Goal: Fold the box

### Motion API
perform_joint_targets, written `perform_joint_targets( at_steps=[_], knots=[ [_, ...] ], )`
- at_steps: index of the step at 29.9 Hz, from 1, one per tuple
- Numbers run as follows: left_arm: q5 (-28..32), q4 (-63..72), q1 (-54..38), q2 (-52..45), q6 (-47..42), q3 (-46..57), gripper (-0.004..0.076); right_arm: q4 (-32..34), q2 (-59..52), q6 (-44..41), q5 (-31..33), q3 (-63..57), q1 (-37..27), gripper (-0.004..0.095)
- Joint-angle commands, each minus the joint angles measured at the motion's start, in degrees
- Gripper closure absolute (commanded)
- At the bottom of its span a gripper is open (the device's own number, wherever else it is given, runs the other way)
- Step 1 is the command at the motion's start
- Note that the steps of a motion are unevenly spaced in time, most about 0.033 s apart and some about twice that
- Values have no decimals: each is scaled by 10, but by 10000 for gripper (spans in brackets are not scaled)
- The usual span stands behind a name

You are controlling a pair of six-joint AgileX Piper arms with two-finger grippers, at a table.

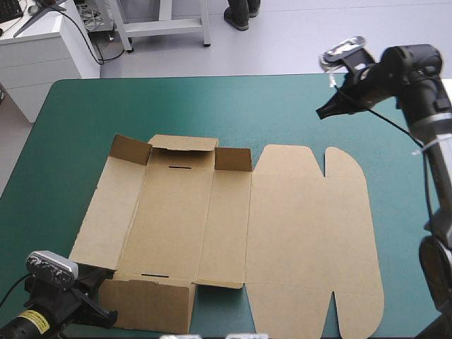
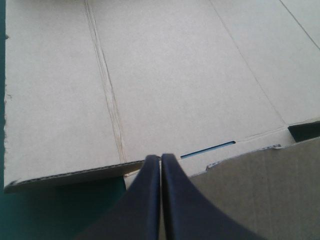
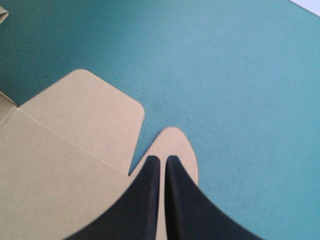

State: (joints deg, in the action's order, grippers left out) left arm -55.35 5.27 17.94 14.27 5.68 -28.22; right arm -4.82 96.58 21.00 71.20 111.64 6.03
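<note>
Box (image 1: 304,233) mostly flat | left gripper (image 2: 160,157) by near flap (image 2: 260,190), jaws together | right gripper (image 3: 162,159) likewise, aloft | I'd fold walls along creases (image 2: 107,100).

You see the teal-green table (image 1: 212,106) under even light, and beyond its far edge a pale grey floor (image 1: 296,42), a white cabinet (image 1: 42,60) at the far left with black cables (image 1: 90,44) trailing beside it, and a white frame's legs (image 1: 164,25).
</note>
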Motion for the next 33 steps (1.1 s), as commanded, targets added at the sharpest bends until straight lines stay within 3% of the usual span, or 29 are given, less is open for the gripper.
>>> perform_joint_targets(
  at_steps=[1,9,16,25,33],
  knots=[
    [36,5,2,7,-6,-15,732,-5,-99,-27,5,-78,-44,925],
    [36,5,2,7,-6,-15,732,-6,-284,-36,3,-356,-127,927],
    [36,3,2,8,-6,-15,732,-18,-422,-59,4,-507,-130,927],
    [51,-7,2,53,-8,-39,732,-40,-501,-59,-2,-566,-130,927],
    [81,-53,2,213,-87,-93,732,-68,-501,-58,-9,-567,-130,927]
  ],
)
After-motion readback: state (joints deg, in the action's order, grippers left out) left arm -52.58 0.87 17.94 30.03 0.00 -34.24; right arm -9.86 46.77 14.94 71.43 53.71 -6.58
